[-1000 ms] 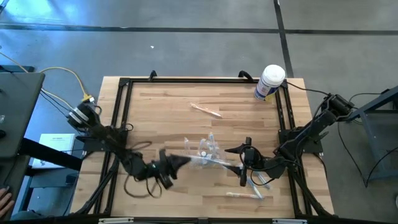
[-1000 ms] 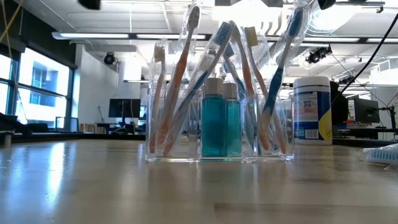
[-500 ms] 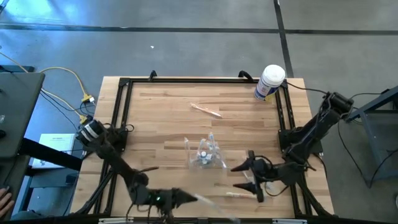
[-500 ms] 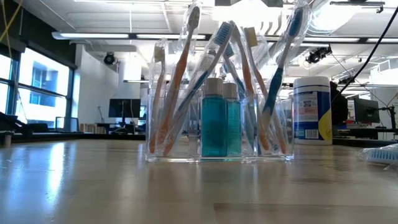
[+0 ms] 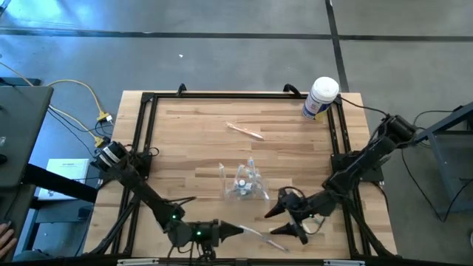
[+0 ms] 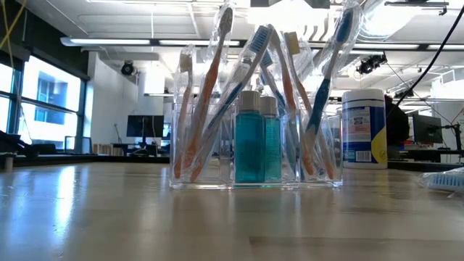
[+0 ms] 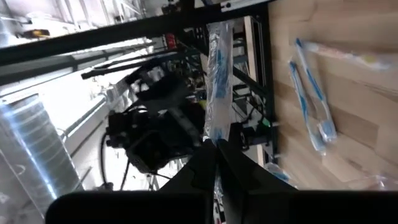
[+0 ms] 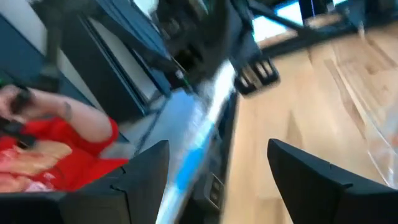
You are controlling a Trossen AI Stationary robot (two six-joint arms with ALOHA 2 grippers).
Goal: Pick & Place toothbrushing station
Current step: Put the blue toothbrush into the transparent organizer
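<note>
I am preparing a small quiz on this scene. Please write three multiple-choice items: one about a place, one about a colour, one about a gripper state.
1. Where does the white tub stand?
A. at a far corner of the table, on the right arm's side
B. in the middle
C. inside the toothbrushing station

2. What colour is the liquid in the small bottles in the station?
A. red
B. teal
C. yellow

3. How is the left gripper?
A. wide open
B. shut on a wrapped toothbrush
C. shut on the tub

Answers: 1 A, the high view shows it there. 2 B, clear in the low view. 3 B, the left wrist view shows the wrapper between its fingers.
</note>
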